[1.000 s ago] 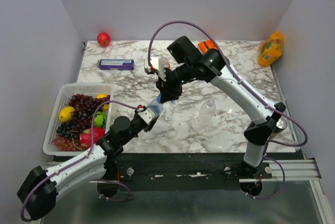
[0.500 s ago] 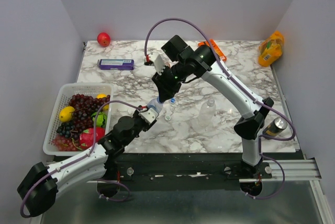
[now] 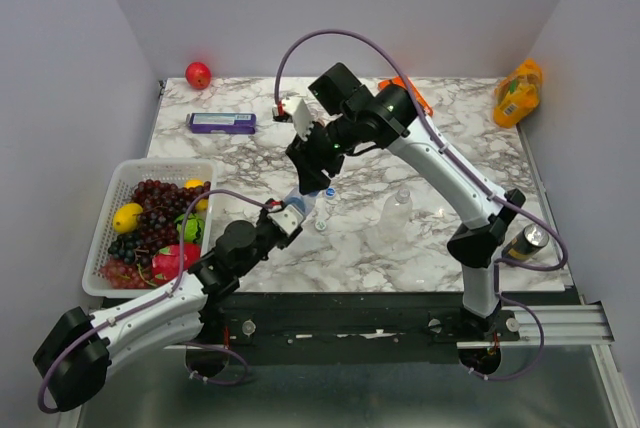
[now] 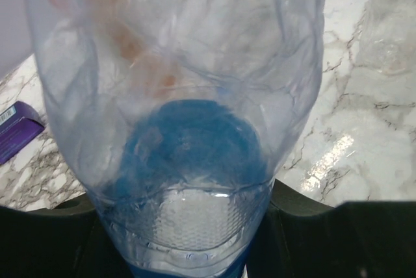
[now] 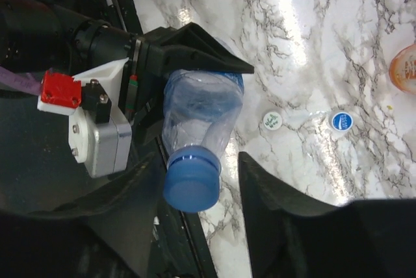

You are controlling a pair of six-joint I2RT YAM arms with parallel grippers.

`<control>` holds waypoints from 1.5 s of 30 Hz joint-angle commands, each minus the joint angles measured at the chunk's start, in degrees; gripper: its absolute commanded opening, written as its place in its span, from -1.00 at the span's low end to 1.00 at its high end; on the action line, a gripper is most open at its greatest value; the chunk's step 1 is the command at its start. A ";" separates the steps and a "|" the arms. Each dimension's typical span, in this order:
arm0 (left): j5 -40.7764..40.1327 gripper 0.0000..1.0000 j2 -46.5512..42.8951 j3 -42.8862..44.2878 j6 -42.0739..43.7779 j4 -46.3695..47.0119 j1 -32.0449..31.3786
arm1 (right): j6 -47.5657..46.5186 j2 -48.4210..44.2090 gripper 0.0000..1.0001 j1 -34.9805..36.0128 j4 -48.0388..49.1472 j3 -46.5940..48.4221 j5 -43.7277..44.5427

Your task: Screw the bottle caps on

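My left gripper is shut on the blue-labelled bottle and holds it tilted above the table. In the left wrist view the bottle fills the frame between my gripper. A solid blue cap sits on the bottle's neck. My right gripper is open, with a finger on each side of that cap; it also shows in the top view. Two whitish caps lie on the marble. The all-clear bottle stands at mid-table. The orange bottle lies behind the right arm.
A white basket of fruit stands at the left. A purple box and a red apple are at the back left. A yellow-orange pouch is at the back right, a dark can at the right edge.
My right arm has shifted slightly left and its wrist has turned above the bottle's top. The orange bottle shows more behind it. My left arm holds the bottle still.
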 commanded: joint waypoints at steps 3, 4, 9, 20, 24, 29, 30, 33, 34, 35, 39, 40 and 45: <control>6.81 -1.00 2.14 3.92 -4.74 1.39 -0.53 | -9.81 -7.18 0.40 0.48 6.85 -2.16 -3.53; 7.78 -1.00 2.50 4.62 -5.45 0.52 -0.44 | -11.38 -8.67 0.44 0.39 8.60 -3.66 -3.53; 16.29 -1.00 1.81 6.99 -6.34 -3.79 0.70 | -32.37 -23.61 0.49 0.48 21.87 -22.93 -4.84; 34.07 -1.00 -0.75 9.72 7.99 -17.24 7.21 | -67.54 -34.09 0.38 0.39 13.56 -37.96 -14.07; 35.55 -1.00 0.48 11.12 10.80 -18.47 7.47 | -72.92 -31.02 0.34 0.39 9.15 -35.31 -16.62; 35.56 -1.00 0.31 11.83 11.42 -19.44 7.56 | -79.59 -27.86 0.25 0.48 1.09 -31.63 -17.33; 35.47 -1.00 -0.04 11.66 11.51 -19.44 7.65 | -80.39 -26.89 0.23 0.39 -0.42 -29.79 -17.24; 35.30 -1.00 -0.57 11.30 11.68 -19.53 7.74 | -81.71 -25.13 0.18 0.39 -4.82 -27.76 -16.97; 35.12 -1.00 -0.66 11.22 11.68 -19.62 7.65 | -81.80 -24.95 0.16 0.39 -5.26 -27.23 -16.89; 34.95 -1.00 -0.75 11.22 11.60 -19.53 7.65 | -82.06 -24.86 0.14 0.48 -5.79 -27.05 -16.97; 33.81 -1.00 -0.05 11.65 10.81 -19.18 7.74 | -84.08 -24.51 0.13 0.39 -6.41 -26.87 -17.41; 33.54 -1.00 0.04 11.65 10.54 -18.92 7.74 | -84.43 -24.16 0.13 0.39 -6.85 -26.70 -17.50; 32.57 -1.00 0.31 11.92 9.84 -17.95 8.00 | -86.28 -22.58 0.13 0.48 -10.62 -24.42 -17.24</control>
